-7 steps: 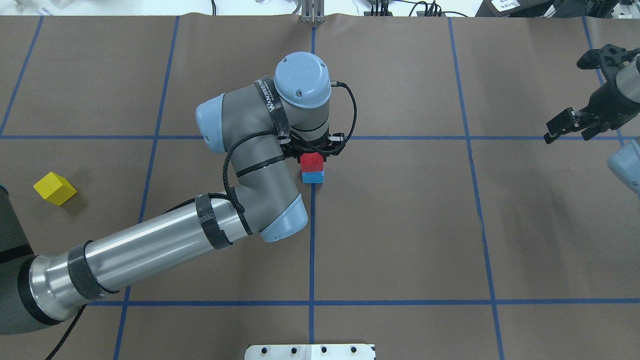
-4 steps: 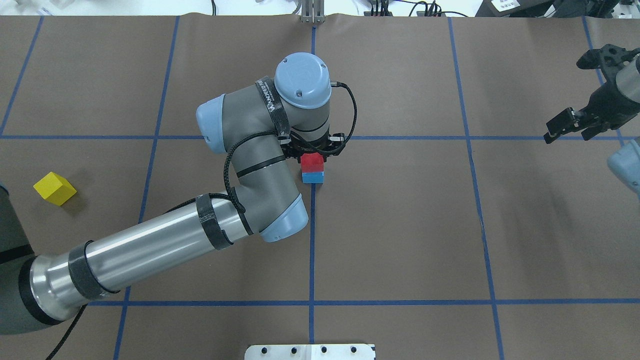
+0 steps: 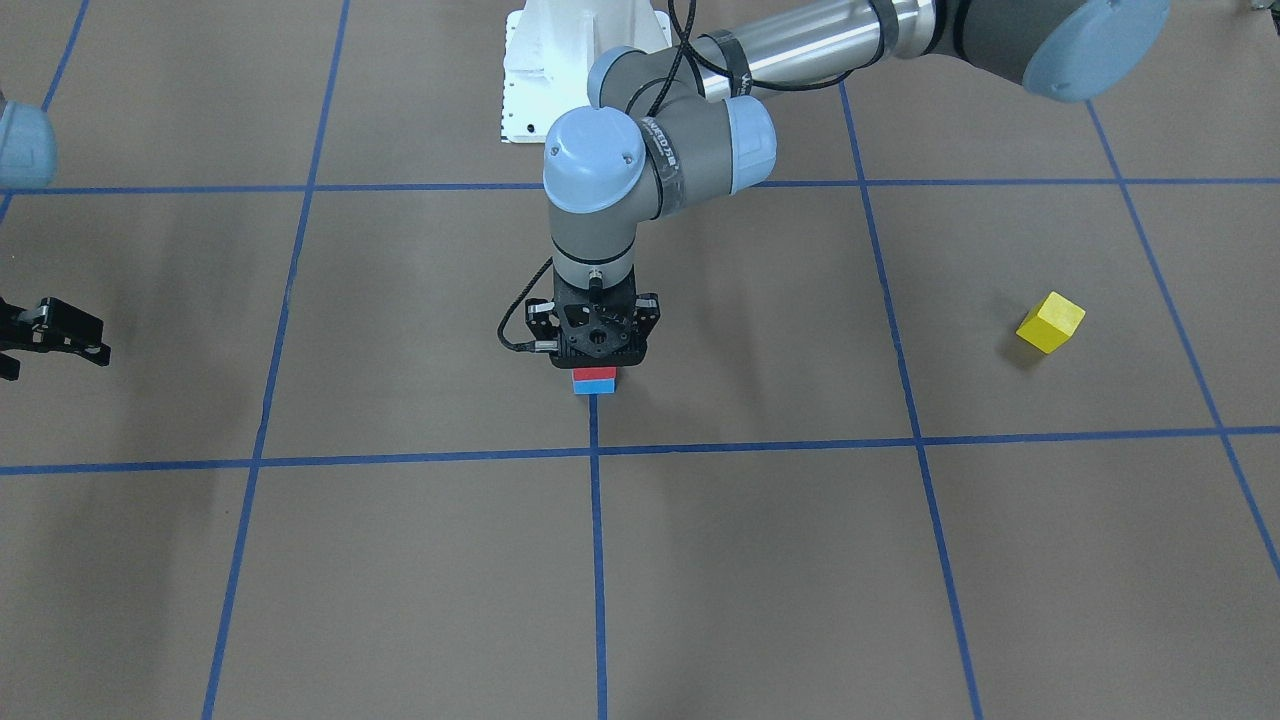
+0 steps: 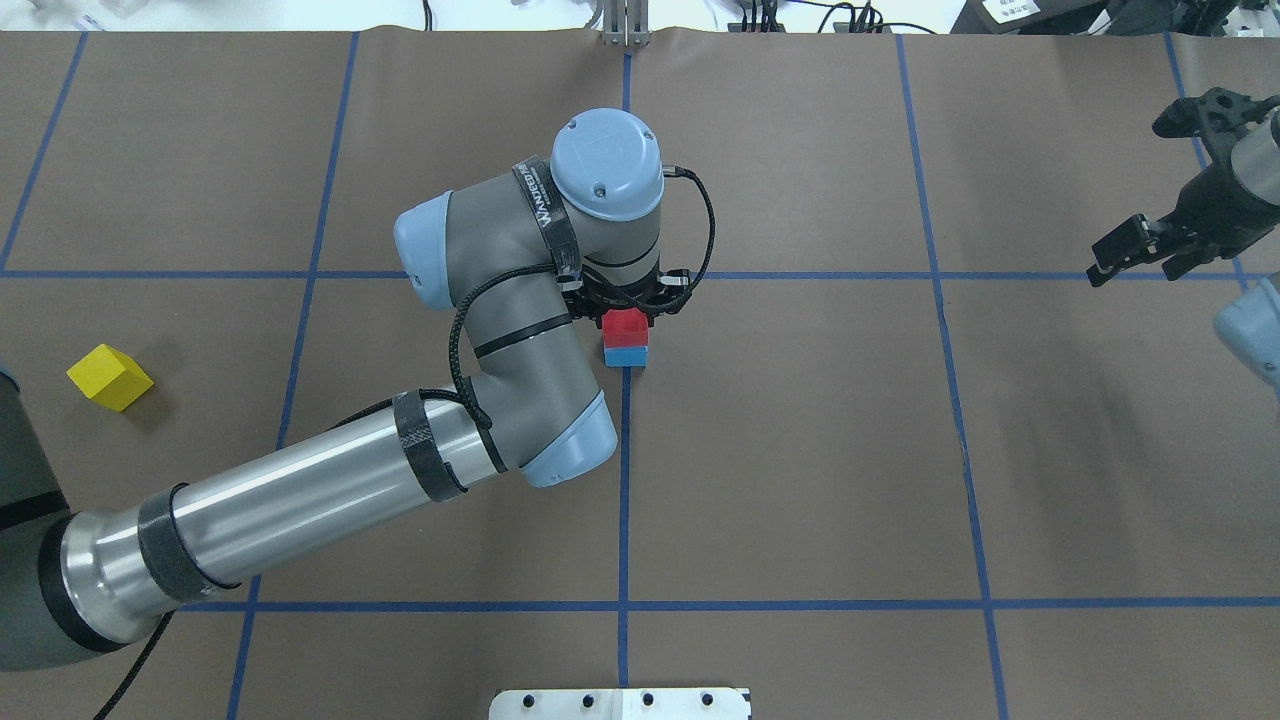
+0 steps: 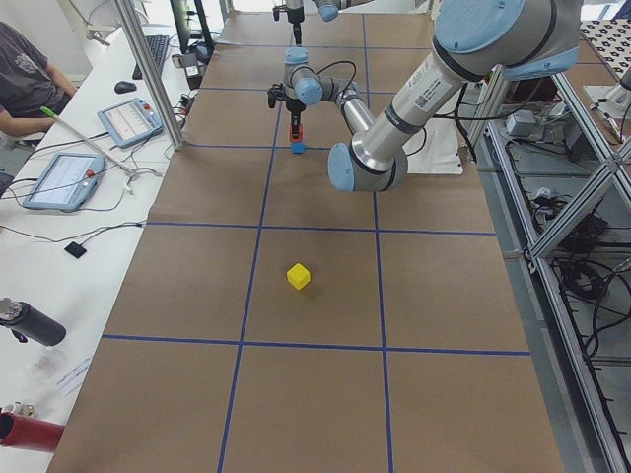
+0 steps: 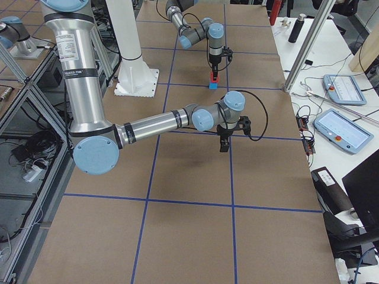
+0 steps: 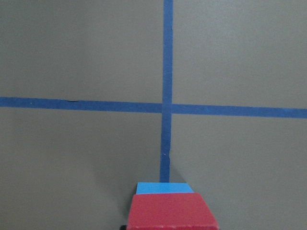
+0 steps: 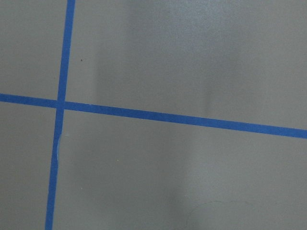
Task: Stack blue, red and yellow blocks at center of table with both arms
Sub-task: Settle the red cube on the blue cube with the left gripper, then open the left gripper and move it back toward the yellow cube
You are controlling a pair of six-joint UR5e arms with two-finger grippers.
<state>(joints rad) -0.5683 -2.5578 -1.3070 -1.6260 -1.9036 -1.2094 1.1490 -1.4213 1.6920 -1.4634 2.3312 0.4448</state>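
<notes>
Overhead and front-facing cameras look steeply down from opposite sides of the brown papered table [image 4: 800, 450], both holding the small red cube [image 4: 624, 325] mid-frame. End cameras look lengthwise. Wrist cameras sit close, seemingly straight down.

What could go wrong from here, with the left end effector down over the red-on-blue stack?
1. The left end effector sits directly over the red block on the blue block. It has not let go yet, so a lift or sideways drift could drag red off.
2. The yellow block lies far out on the left, turned against the grid lines. A misaligned grasp could nudge it away.
</notes>
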